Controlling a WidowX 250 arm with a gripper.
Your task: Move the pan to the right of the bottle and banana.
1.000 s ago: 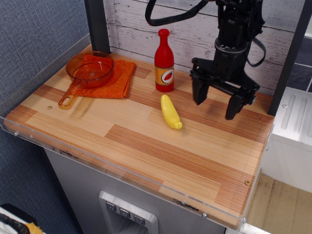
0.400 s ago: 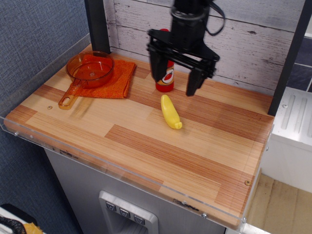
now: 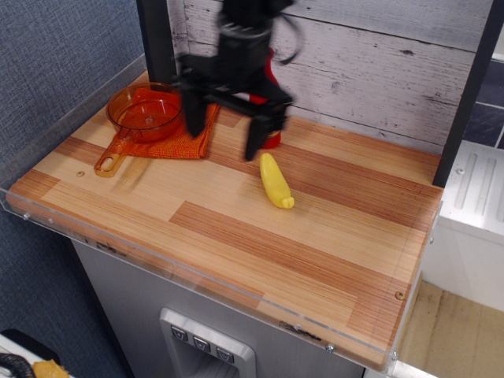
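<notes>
The orange-amber pan (image 3: pixel 145 113) sits at the back left of the wooden table, its bowl on an orange woven cloth (image 3: pixel 182 126) and its handle (image 3: pixel 113 156) pointing to the front left. My gripper (image 3: pixel 224 130) is open and empty, hanging above the table just right of the pan, fingers pointing down. It hides most of the red bottle (image 3: pixel 272 134), which stands behind it. The yellow banana (image 3: pixel 276 180) lies on the table to the front right of the gripper.
A dark post (image 3: pixel 157 39) stands at the back left behind the pan. A white plank wall (image 3: pixel 378 63) closes the back. A clear plastic rim (image 3: pixel 47 126) runs along the table's left and front edges.
My gripper has swept left across the table, from the right side, past the bottle, to just right of the pan. It stayed open. Pan, bottle and banana have not moved.
</notes>
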